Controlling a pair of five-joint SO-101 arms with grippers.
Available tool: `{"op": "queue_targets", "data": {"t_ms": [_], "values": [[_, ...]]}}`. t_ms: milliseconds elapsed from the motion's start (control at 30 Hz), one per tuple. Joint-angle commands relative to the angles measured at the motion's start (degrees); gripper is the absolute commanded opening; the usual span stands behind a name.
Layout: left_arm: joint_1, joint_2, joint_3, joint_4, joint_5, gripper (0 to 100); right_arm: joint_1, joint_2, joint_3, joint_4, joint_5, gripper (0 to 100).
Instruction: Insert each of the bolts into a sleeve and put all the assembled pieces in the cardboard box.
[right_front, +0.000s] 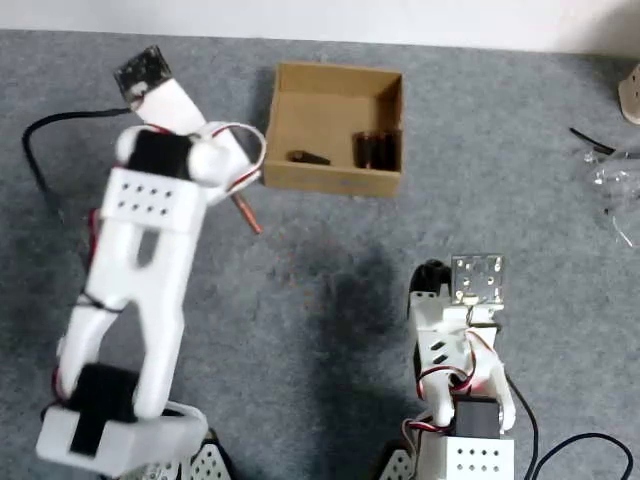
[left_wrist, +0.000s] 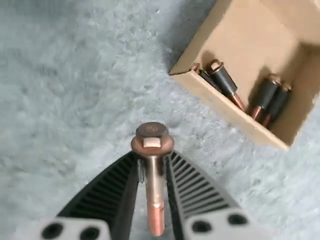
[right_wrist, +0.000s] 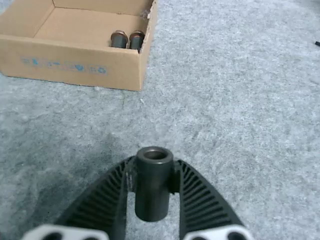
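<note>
Pinching bolt in left gripper, sleeve in right gripper; risk: axes misaligned at mating, bolt jams or slips out.

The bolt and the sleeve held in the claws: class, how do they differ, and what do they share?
The bolt, in the left claw, is coppery; the sleeve, in the right claw, is dark. The bolt is slim with a flanged head; the sleeve is a hollow tube. Both are clamped.
</note>
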Motion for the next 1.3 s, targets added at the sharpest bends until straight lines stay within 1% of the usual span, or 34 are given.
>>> {"op": "queue_targets", "data": {"t_ms": [0, 67, 300, 433, 567, 667, 833, 900, 967, 1067, 1133, 1267], "values": [[-0.92, -7.16, -2.95, 2.99, -8.79, 1, -0.57, -0.84, 4.70, -2.51, 0.97, 0.5], [-0.92, -9.80, -2.95, 5.01, -11.25, 1, -0.57, -0.84, 4.70, -2.51, 0.97, 0.5], [-0.92, -18.77, -2.95, 10.46, -12.40, 1, -0.66, -0.84, 4.70, -2.51, 0.97, 0.5], [-0.75, -25.80, -2.95, 10.81, -19.08, 1, -0.75, -0.84, 4.70, -2.33, 0.97, 0.5], [-1.10, -33.54, -1.89, 11.60, -22.68, 1, -0.66, -0.84, 4.70, -2.15, 0.97, 0.5], [-1.10, -40.31, 2.59, 11.78, -25.41, 1, -0.57, -0.84, 4.70, -2.07, 0.97, 0.5], [-1.10, -53.23, 14.81, 11.34, -31.38, 1, -0.57, -0.84, 4.70, -2.07, 0.97, 0.5], [-1.10, -58.86, 20.44, 11.34, -32.26, 1, -0.57, -0.84, 4.70, -2.07, 0.97, 0.5], [-0.84, -64.04, 26.33, 8.88, -32.18, 1, -0.57, -0.84, 4.70, -2.07, 0.97, 0.5], [-0.84, -70.99, 37.58, 1.58, -32.18, 1, -0.57, -0.84, 4.70, -2.07, 0.97, 0.5], [-0.84, -75.12, 46.46, -5.19, -32.35, 1, -0.57, -0.84, 4.70, -2.07, 0.97, 0.5], [-0.75, -83.21, 64.22, -23.12, -32.09, 1, -0.57, -0.84, 4.70, -1.54, 0.97, 0.5]]}}
